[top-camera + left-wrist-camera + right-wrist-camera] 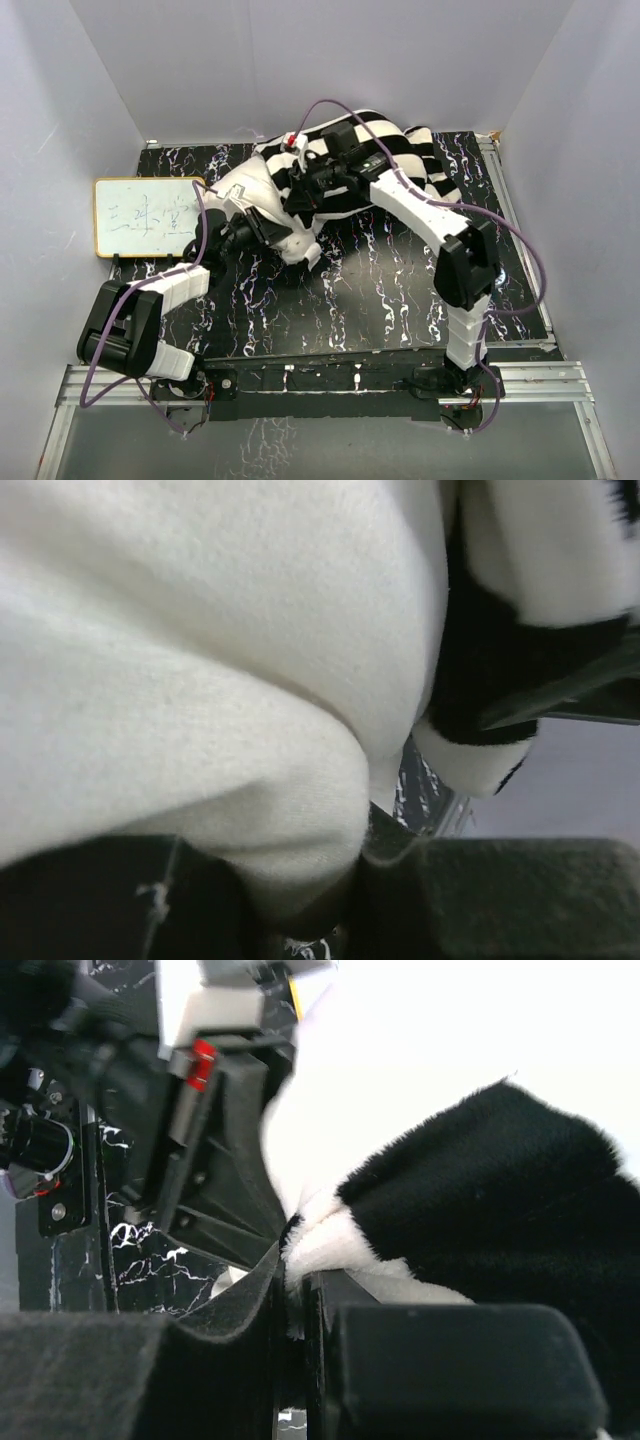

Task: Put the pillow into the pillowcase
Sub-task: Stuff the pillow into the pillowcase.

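The white pillow (258, 188) lies at the back of the table, its right part inside the black-and-white striped pillowcase (385, 140). In the left wrist view the pillow (200, 660) fills the frame, and a bulge of its fabric is pinched between the jaws of my left gripper (310, 905), which is shut on it. A striped edge of the pillowcase (490, 680) hangs at the upper right there. My right gripper (295, 1295) is shut on a fold of the pillowcase (480, 1190) at its opening. From above, the left gripper (262, 228) and right gripper (303, 188) sit close together.
A small whiteboard (145, 217) with writing stands at the left edge of the black marbled table (380, 300). White walls enclose the back and sides. A metal rail (300, 385) runs along the near edge. The left arm's wrist (200, 1110) shows close by in the right wrist view.
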`<state>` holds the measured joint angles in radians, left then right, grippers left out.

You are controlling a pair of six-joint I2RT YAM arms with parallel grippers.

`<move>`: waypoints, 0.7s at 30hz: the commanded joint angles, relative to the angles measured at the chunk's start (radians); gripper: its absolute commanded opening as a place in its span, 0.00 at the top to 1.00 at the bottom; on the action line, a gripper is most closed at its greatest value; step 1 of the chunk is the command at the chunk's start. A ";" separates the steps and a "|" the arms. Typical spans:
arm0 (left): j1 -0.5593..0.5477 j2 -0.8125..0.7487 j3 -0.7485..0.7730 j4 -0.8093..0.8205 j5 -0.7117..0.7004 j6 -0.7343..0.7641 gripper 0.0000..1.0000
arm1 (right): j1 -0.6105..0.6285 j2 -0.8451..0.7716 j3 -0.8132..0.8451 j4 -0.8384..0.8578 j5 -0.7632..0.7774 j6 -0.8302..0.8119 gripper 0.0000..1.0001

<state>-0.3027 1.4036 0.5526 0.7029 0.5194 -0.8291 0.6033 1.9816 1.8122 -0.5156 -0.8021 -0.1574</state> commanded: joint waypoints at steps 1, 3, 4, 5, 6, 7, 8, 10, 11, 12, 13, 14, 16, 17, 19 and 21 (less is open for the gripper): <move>-0.027 -0.010 0.118 0.225 0.148 -0.090 1.00 | 0.050 -0.227 0.094 -0.025 -0.170 -0.133 0.92; -0.035 -0.019 0.205 0.131 0.187 -0.082 1.00 | 0.050 -0.262 0.219 -0.102 -0.220 -0.169 0.92; -0.041 -0.023 0.247 0.085 0.196 -0.073 1.00 | 0.050 -0.265 0.278 -0.130 -0.240 -0.181 0.92; -0.045 -0.025 0.306 0.046 0.202 -0.070 1.00 | 0.050 -0.266 0.332 -0.152 -0.257 -0.183 0.92; -0.050 -0.024 0.346 0.019 0.204 -0.076 1.00 | 0.050 -0.270 0.382 -0.166 -0.267 -0.180 0.92; -0.056 -0.020 0.386 -0.006 0.206 -0.088 1.00 | 0.050 -0.274 0.427 -0.179 -0.270 -0.180 0.92; -0.067 -0.010 0.430 -0.029 0.208 -0.107 1.00 | 0.049 -0.280 0.470 -0.192 -0.272 -0.181 0.92; -0.101 0.021 0.508 -0.047 0.206 -0.156 1.00 | 0.036 -0.296 0.533 -0.202 -0.277 -0.174 0.92; -0.122 0.042 0.546 -0.051 0.200 -0.184 1.00 | 0.026 -0.302 0.551 -0.203 -0.287 -0.169 0.92; -0.149 0.063 0.579 -0.048 0.192 -0.213 1.00 | 0.018 -0.309 0.565 -0.201 -0.295 -0.161 0.92; -0.178 0.090 0.613 -0.038 0.179 -0.245 1.00 | 0.010 -0.318 0.577 -0.200 -0.305 -0.151 0.92; -0.205 0.111 0.636 -0.011 0.157 -0.287 1.00 | 0.001 -0.326 0.590 -0.196 -0.323 -0.140 0.92; -0.257 0.154 0.643 0.136 0.102 -0.432 1.00 | -0.014 -0.339 0.616 -0.176 -0.373 -0.098 0.92; -0.284 0.177 0.639 0.222 0.068 -0.521 1.00 | -0.020 -0.343 0.627 -0.160 -0.393 -0.069 0.92; -0.335 0.218 0.641 0.372 0.001 -0.670 1.00 | -0.025 -0.345 0.640 -0.128 -0.376 -0.018 0.92; -0.376 0.222 0.628 0.439 -0.073 -0.739 1.00 | -0.025 -0.334 0.634 -0.107 -0.269 0.012 0.92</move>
<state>-0.5827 1.5463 1.1770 0.9211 0.6456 -1.3224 0.4808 1.7382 2.3528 -0.8490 -0.8162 -0.2806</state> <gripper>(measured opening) 0.148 0.111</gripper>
